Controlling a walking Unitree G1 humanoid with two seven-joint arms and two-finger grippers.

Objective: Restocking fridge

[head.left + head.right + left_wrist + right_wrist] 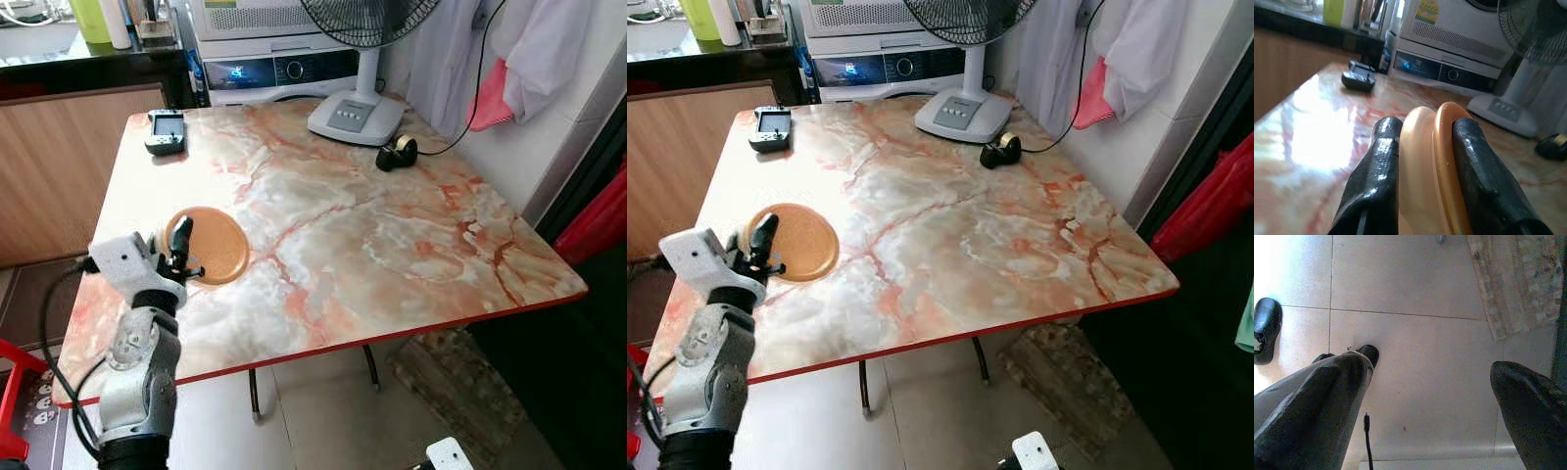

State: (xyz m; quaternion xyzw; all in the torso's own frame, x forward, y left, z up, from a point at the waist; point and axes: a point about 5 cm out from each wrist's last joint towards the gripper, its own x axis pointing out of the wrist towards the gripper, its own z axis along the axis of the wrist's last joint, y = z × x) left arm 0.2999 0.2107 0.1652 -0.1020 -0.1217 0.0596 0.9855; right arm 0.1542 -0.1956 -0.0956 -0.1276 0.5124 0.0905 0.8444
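fan point(367, 20): head cut off at 12 o'clock edge | plate point(1436, 161): lower part hidden between fingers point(1374, 186) | washer point(279, 69): label unreadable

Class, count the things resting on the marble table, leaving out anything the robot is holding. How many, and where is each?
3. The fan base stands at the far edge, the black tape dispenser sits just beside it, and a small dark handheld device lies at the far left corner. The left hand grips the orange plate.

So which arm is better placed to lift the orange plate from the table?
Left. The left gripper is shut on the orange plate rim; the right gripper hangs open over the floor.
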